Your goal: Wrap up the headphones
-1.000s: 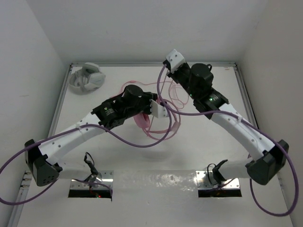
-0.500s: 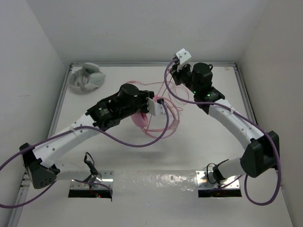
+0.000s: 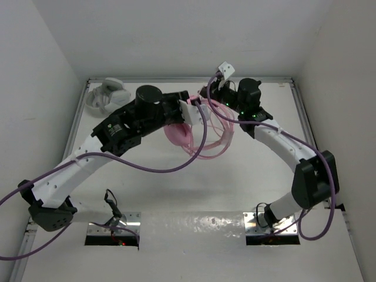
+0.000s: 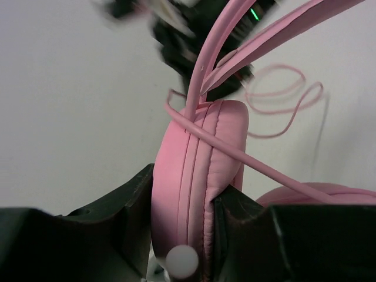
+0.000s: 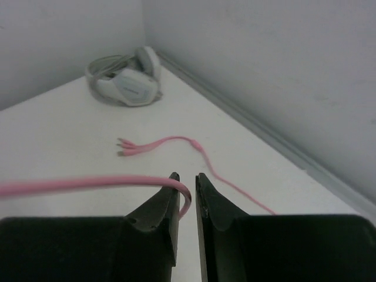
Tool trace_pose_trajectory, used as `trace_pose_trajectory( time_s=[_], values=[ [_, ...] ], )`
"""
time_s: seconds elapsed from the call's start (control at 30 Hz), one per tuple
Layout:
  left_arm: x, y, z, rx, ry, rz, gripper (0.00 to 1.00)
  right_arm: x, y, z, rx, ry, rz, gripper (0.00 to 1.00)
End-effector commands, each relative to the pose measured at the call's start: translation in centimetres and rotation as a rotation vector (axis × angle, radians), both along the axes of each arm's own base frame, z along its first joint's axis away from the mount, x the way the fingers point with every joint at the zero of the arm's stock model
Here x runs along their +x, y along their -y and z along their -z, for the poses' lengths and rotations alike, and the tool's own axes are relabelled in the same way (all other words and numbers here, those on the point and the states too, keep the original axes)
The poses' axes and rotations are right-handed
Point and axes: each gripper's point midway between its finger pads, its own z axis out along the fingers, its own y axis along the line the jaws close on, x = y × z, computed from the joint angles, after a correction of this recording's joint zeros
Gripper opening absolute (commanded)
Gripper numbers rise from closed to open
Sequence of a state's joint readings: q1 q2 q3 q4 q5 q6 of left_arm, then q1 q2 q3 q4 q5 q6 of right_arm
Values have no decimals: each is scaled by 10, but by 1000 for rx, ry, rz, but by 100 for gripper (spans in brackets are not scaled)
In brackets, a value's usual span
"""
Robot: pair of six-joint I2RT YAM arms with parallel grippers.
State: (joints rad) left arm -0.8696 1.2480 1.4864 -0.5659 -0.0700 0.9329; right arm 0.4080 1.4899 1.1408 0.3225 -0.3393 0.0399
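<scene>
A: Where are the headphones (image 3: 179, 136)?

B: Mid-table, lifted. My left gripper (image 4: 182, 226) is clamped across one pink earcup (image 4: 197, 176); the headband rises from it.

A: The cable (image 5: 76, 184)?

B: Looped beside the earcup. One strand is pinched between my right gripper (image 5: 187, 189) fingers, which are nearly together. Its plug end (image 5: 126, 148) lies on the table (image 5: 53, 135).

A: Anything else?

B: Grey-white headphones (image 5: 126, 82) in the far left corner.
</scene>
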Motion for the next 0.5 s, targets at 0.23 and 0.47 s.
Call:
trace_pose_trajectory(
  time_s=[0.23, 0.47],
  values=[
    [9, -9, -127, -306, 89, -154, 0, -22, -63, 31, 374, -195, -279, 30],
    [12, -32, -198, -410, 133, -268, 0, 8, -46, 114, 227, -271, -49, 50]
  ],
)
